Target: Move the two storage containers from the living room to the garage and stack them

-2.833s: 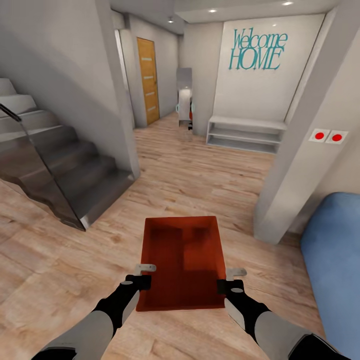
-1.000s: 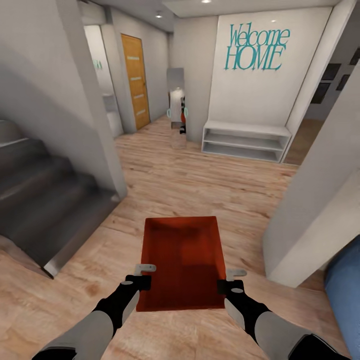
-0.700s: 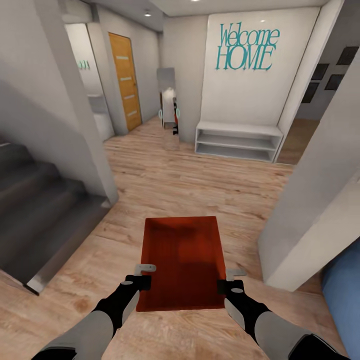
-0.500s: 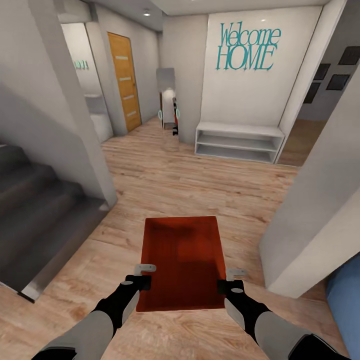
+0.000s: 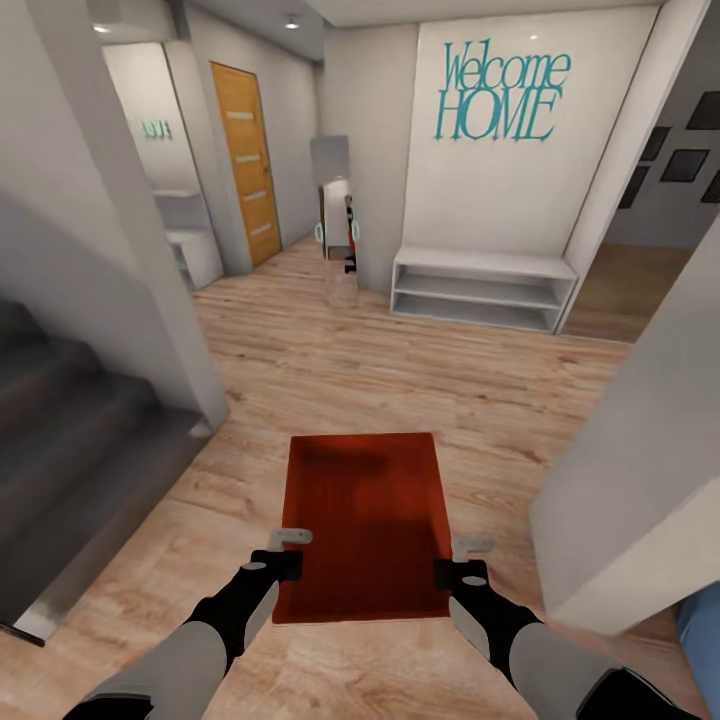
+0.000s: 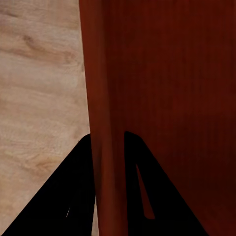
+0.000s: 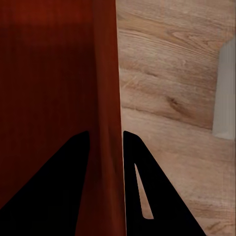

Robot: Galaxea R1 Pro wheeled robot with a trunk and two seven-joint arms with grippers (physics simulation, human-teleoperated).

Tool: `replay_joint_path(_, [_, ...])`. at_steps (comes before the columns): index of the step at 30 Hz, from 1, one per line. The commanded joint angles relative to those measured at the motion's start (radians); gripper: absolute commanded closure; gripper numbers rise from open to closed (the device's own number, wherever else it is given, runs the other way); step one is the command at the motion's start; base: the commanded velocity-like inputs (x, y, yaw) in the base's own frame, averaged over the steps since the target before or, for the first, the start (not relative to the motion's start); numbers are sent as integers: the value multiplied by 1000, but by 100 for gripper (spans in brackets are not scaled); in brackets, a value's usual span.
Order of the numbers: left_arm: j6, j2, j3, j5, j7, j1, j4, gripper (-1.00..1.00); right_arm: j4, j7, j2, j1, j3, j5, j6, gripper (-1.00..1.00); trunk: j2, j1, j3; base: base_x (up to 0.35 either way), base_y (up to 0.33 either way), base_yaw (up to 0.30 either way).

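Orange box (image 5: 365, 520) carried over wood floor (image 5: 400, 370) — left gripper (image 5: 283, 552) and right gripper (image 5: 462, 560) each clamped on a thin side wall; probably light, stiff, slippery — grip walls.

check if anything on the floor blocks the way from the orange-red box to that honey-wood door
Nothing visible does. The orange-red lidless box is held over bare light wood-plank floor, which runs unbroken to the honey-wood door, between the grey stairs and a white pillar.

Home hallway: "Welcome HOME" sign (image 5: 503, 92), staircase (image 5: 70, 470), shoe shelf (image 5: 484, 289).
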Motion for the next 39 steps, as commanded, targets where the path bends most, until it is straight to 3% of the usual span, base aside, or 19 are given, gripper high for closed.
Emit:
replay_joint_path(1, [6, -1, -21, 2, 8, 1, 1, 100, -1, -14, 0, -2, -7, 10, -3, 100, -1, 1, -1, 323, 0, 0])
replay_joint_path(39, [6, -1, -21, 2, 8, 1, 1, 100, -1, -14, 0, -2, -7, 10, -3, 100, -1, 1, -1, 323, 0, 0])
